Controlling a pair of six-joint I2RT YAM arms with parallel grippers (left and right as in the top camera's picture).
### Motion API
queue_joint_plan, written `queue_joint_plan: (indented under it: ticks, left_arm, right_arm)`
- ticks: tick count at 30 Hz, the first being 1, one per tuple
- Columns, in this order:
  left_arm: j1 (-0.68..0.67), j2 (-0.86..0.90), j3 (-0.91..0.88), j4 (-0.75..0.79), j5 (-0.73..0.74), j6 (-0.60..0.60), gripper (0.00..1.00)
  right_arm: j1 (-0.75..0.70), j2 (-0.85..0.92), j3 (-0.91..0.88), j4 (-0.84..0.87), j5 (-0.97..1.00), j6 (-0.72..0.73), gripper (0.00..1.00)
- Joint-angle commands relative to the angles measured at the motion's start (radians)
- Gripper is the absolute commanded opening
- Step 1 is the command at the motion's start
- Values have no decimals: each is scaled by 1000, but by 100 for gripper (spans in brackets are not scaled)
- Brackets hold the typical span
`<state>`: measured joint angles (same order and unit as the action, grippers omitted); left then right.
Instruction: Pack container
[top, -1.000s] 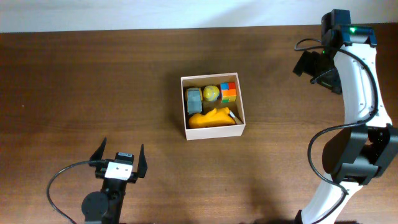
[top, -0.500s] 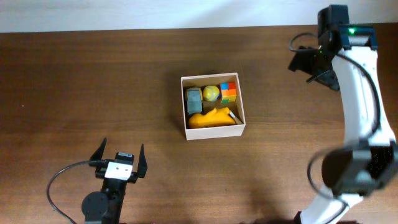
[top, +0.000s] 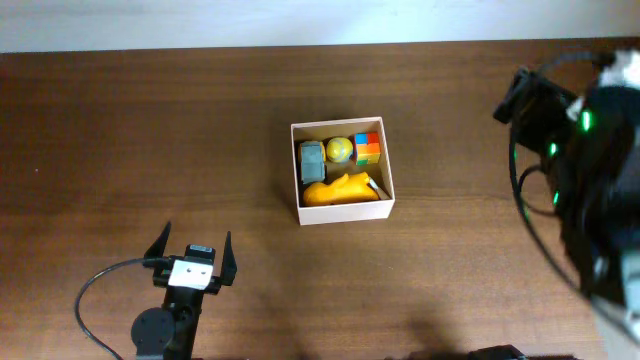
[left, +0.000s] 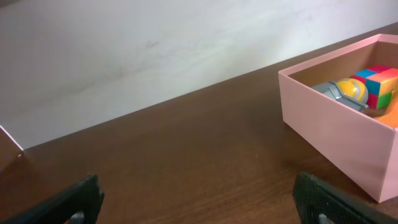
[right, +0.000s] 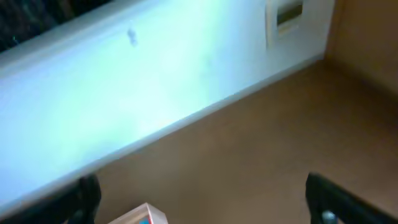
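Note:
The container (top: 345, 211), a square white-walled box, sits mid-table and holds a grey toy car (top: 312, 161), a yellow ball (top: 340, 149), a multicoloured cube (top: 368, 148) and an orange toy (top: 345, 189). My left gripper (top: 192, 252) is open and empty, near the front edge, well left of and in front of the box. In the left wrist view the box (left: 329, 118) is at the right, beyond the wide-open fingers (left: 199, 202). My right gripper (right: 202, 199) is open and empty, with a box corner (right: 146, 214) at the bottom edge. The right arm (top: 590, 150) is blurred at the far right.
A pale wall runs along the table's back edge (top: 300, 45). Bare brown tabletop (top: 150, 140) surrounds the box. The left arm's cable (top: 95, 300) loops near the front edge.
The right arm has risen higher at the back right and is now motion-blurred. The left arm and the box have not moved.

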<state>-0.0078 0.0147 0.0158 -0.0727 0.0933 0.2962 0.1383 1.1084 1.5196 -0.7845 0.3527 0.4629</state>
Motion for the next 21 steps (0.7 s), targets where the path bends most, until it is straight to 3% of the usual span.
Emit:
queue_joint_plan:
  ticks: [1, 5, 9, 21]
  left_arm:
    - [4, -10, -7, -3, -11, 12, 99]
    - [4, -10, -7, -3, -11, 12, 99]
    - [4, -10, -7, -3, -11, 12, 99]
    - [4, -10, -7, -3, -11, 12, 99]
  right_arm:
    - [2, -127, -247, 153, 4, -29, 99]
    - [-38, -293, -534, 403, -159, -119, 99]
    - [-80, -444, -769, 550, -264, -119, 99]
    - [-85, -951, -1305, 783, -343, -119, 99]
